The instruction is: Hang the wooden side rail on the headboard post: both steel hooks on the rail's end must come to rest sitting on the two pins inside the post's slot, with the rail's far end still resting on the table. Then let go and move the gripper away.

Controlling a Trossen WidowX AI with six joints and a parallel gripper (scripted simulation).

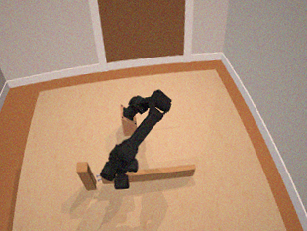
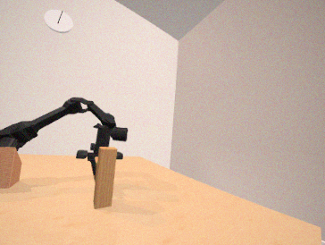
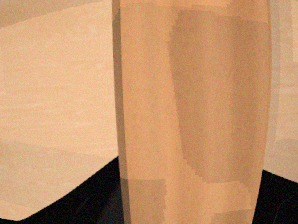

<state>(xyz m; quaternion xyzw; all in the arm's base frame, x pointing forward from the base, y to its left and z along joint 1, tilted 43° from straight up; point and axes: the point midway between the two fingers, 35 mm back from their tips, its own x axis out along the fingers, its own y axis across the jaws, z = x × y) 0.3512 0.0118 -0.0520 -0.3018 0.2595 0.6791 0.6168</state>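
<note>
Post (image 2: pixel 105 178) stands upright nearest me on the counter (image 2: pixel 187 206). Behind it, the pincer (image 1: pixel 115 175) pinches the wooden rail (image 1: pixel 164 173) near its hooked end, just beside the post; the rail's far end rests on the counter.

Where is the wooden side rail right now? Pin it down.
In the top view the wooden side rail lies across the table below centre, its left end by the headboard post, gripped near that end by the tool.

It looks like a plain room in a home: grey walls (image 1: pixel 279 22), a brown door (image 1: pixel 145 20) with white frame, white baseboard (image 1: pixel 115 67), and a round wall clock (image 2: pixel 58 21).
</note>
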